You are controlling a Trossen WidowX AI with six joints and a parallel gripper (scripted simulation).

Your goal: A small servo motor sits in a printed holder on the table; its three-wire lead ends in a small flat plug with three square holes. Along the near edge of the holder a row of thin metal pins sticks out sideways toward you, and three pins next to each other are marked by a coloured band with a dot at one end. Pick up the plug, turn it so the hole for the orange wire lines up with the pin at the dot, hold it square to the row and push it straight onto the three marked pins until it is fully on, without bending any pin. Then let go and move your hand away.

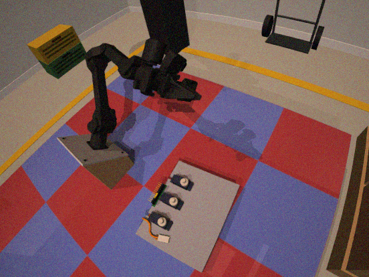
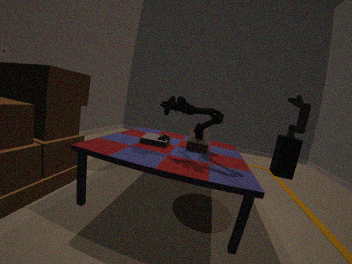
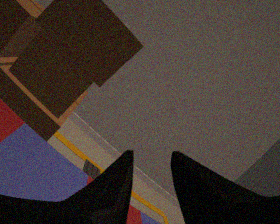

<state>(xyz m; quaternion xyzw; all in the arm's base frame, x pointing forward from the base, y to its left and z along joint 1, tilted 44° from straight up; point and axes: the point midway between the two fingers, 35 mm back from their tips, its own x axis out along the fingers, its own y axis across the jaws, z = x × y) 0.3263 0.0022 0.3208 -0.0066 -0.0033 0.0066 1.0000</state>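
Observation:
The grey holder point(image 1: 207, 222) point(image 2: 147, 139) lies on the table and carries three dark servos with pale round horns. From the servo point(image 1: 162, 221) at the lower left, an orange lead point(image 1: 151, 230) curls to a white plug point(image 1: 163, 238), which lies flat on the holder. A pin row point(image 1: 157, 193) sticks out at the holder's left edge, with a yellow band on it. The dot and the plug's holes are too small to tell. My gripper point(image 1: 198, 96) point(image 2: 162, 104) point(image 3: 152, 157) is partly open and empty, high above the table and away from the holder. The wrist view does not show the plug.
The arm's wedge-shaped base point(image 1: 108, 168) point(image 2: 197, 146) stands left of the holder on the checkered table. Off the table are a dark cabinet point(image 1: 165, 18) point(image 2: 286, 155) with something mounted on top, brown boxes point(image 2: 62, 100) point(image 3: 75, 55) and a hand truck point(image 1: 290, 43).

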